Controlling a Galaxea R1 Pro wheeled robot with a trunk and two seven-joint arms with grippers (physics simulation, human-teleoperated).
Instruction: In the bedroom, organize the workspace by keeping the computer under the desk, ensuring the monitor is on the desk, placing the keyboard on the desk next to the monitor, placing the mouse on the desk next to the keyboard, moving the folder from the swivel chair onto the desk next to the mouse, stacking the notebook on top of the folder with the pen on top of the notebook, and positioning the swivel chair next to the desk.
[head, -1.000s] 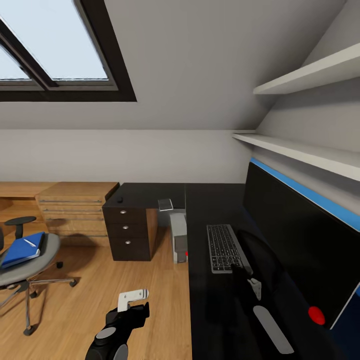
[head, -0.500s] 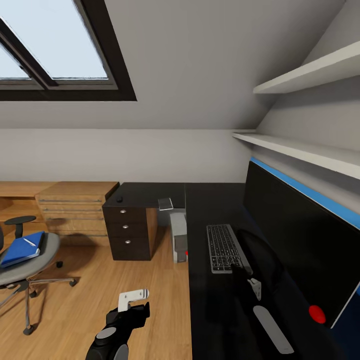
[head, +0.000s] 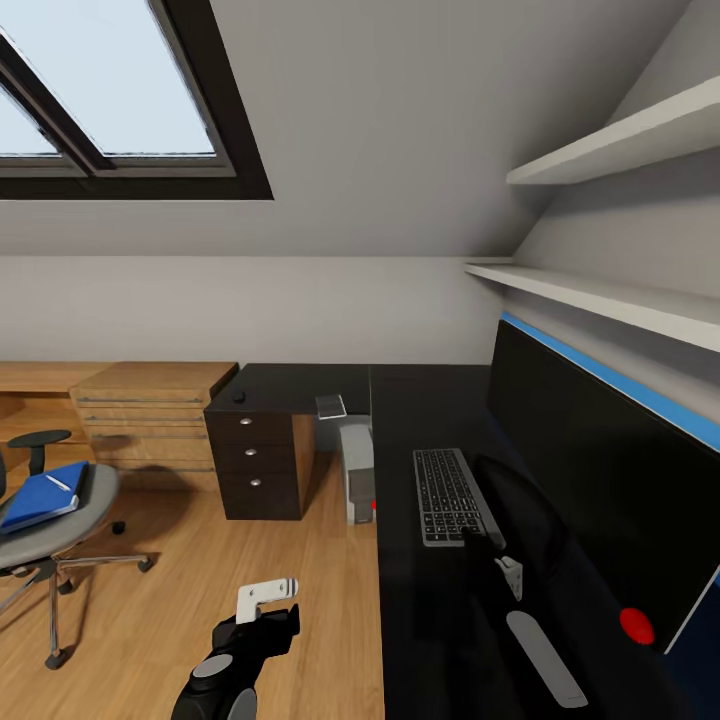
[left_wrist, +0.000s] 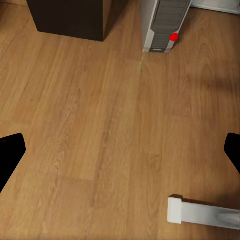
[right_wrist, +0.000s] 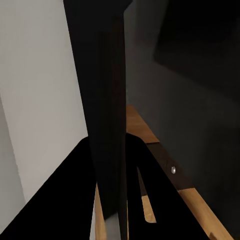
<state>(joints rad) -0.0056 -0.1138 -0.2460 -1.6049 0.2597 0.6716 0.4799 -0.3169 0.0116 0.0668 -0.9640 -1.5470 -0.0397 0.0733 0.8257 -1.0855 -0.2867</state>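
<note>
- On the left, the folder (head: 45, 497) lies on the swivel chair (head: 60, 530) with the pen (head: 60, 485) on it, well apart from the counter (head: 420, 600); that move is not done.
- Our left end effector (left_wrist: 120, 155) hangs wide and empty over the plank floor (head: 150, 620).
- The computer (head: 356, 470) stands at the counter's edge.
- The keyboard (head: 450, 495) lies beside the monitor (head: 600, 490).
- Our right end effector (head: 510, 575): we cannot tell its grip.
</note>
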